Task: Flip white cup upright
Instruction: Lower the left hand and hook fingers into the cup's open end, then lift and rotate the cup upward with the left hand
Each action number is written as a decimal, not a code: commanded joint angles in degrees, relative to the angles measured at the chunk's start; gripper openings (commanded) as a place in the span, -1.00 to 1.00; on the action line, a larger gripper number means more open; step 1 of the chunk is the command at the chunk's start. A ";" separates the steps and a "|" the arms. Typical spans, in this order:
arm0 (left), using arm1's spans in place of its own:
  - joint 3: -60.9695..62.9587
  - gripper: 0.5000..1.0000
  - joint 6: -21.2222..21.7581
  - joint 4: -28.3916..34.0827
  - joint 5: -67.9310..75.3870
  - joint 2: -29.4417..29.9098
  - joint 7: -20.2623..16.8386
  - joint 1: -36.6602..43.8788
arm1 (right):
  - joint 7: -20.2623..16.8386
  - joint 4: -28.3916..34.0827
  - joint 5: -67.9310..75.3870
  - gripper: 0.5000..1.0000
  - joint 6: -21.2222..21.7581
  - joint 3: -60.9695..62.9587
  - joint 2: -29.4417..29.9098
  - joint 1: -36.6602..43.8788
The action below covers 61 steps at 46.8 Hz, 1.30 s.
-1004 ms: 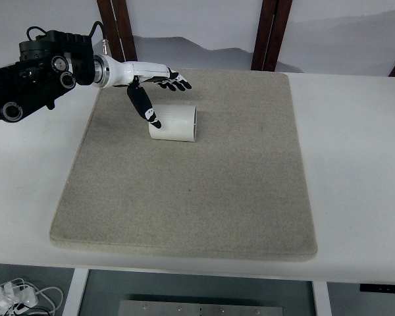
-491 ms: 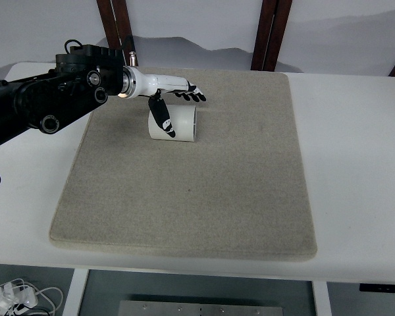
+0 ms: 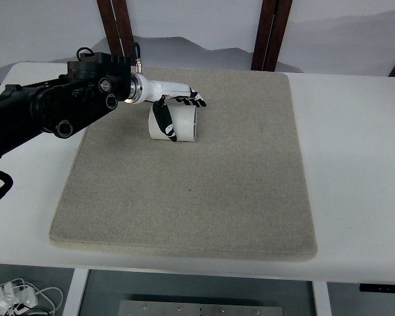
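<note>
A white cup (image 3: pixel 183 124) lies on its side on the grey mat (image 3: pixel 191 197), its mouth facing right. My left hand (image 3: pixel 178 115) reaches in from the left and spans the cup. The four fingers (image 3: pixel 192 100) stretch over its far side and the thumb (image 3: pixel 164 122) hangs down across its near side. The fingers are spread and do not visibly clamp the cup. The cup's left end is visible beside the thumb.
The mat covers most of a white table (image 3: pixel 355 164). Two dark wooden posts (image 3: pixel 266 33) stand behind the table's far edge. The black left arm (image 3: pixel 46 108) crosses the mat's upper left corner. Cables lie on the floor at bottom left.
The left arm has pushed further right and slightly down. The hand went from hovering left of the cup to straddling it, thumb now across its near side. The cup has not moved.
</note>
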 commanded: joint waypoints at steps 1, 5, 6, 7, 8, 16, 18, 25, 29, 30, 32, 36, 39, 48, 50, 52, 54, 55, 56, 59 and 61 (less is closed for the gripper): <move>1.25 0.95 0.09 0.01 0.01 0.00 0.01 0.00 | 0.00 -0.01 0.00 0.81 0.00 0.00 0.00 0.00; 1.78 0.93 0.35 0.01 -0.08 0.00 -0.08 -0.09 | 0.00 -0.01 0.00 0.81 0.00 0.00 0.00 0.00; 1.78 0.93 0.35 0.01 -0.08 0.00 -0.08 0.00 | 0.00 -0.01 0.00 0.81 0.00 0.00 0.00 0.00; 1.78 0.93 0.35 0.01 0.01 0.00 -0.08 0.00 | 0.00 -0.01 0.00 0.81 0.00 0.00 0.00 0.00; 1.78 0.90 0.35 0.01 -0.08 0.00 -0.08 -0.09 | 0.00 -0.01 0.00 0.81 0.00 0.00 0.00 0.00; 1.78 0.33 0.35 0.10 0.01 0.00 -0.08 -0.09 | 0.00 -0.01 0.00 0.81 0.00 0.00 0.00 0.00; 1.78 0.26 0.35 0.10 0.01 0.00 -0.08 -0.09 | 0.00 -0.01 0.00 0.81 0.00 0.00 0.00 0.00; 1.78 -0.11 1.14 0.10 -0.16 0.00 0.01 -0.09 | 0.00 -0.01 0.00 0.81 0.00 0.00 0.00 0.00; 1.69 -0.50 1.23 0.19 -0.34 0.00 -0.08 -0.09 | 0.00 -0.01 0.00 0.81 0.00 0.00 0.00 0.00; 1.69 -0.53 1.23 0.19 -0.34 0.00 -0.08 -0.09 | 0.00 0.07 0.00 0.81 0.00 0.00 0.00 0.00; 1.52 -0.61 1.32 0.19 -0.52 0.00 -0.17 -0.18 | 0.00 -0.01 0.00 0.81 0.00 0.00 0.00 0.00; 0.90 -0.69 1.32 0.19 -1.13 0.00 -0.52 -0.18 | 0.00 -0.01 0.00 0.81 0.00 0.00 0.00 0.00; 0.46 -0.71 1.41 0.45 -1.57 -0.09 -0.87 -0.26 | 0.00 -0.01 0.00 0.81 0.00 0.00 0.00 0.00; -2.62 -0.71 1.23 2.29 -8.94 -0.09 -2.89 -0.26 | 0.00 -0.01 0.00 0.81 0.00 0.00 0.00 0.00; -2.79 -0.72 1.06 2.82 -11.58 0.00 -3.16 -0.26 | 0.00 0.07 0.00 0.81 0.00 0.00 0.00 0.00; -2.79 -0.72 0.97 3.26 -14.39 0.00 -3.95 -0.26 | 0.00 -0.01 0.00 0.81 0.00 0.00 0.00 0.00; -2.79 -0.72 0.71 3.88 -17.29 0.08 -4.65 -0.35 | 0.00 -0.01 0.00 0.81 0.00 0.00 0.00 0.00; -2.79 -0.72 0.62 4.23 -18.87 0.08 -5.00 -0.35 | 0.00 -0.01 0.00 0.81 0.00 0.00 0.00 0.00; -2.79 -0.72 0.53 4.67 -20.45 0.17 -5.27 -0.35 | 0.00 -0.01 0.00 0.81 0.00 0.00 0.00 0.00; -2.79 -0.72 -0.17 5.72 -25.11 0.44 -6.14 -0.09 | 0.00 -0.01 0.00 0.81 0.00 0.00 0.00 0.00; -2.70 -0.72 -0.87 6.69 -27.58 0.52 -7.28 0.08 | 0.00 -0.01 0.00 0.81 0.00 0.00 0.00 0.00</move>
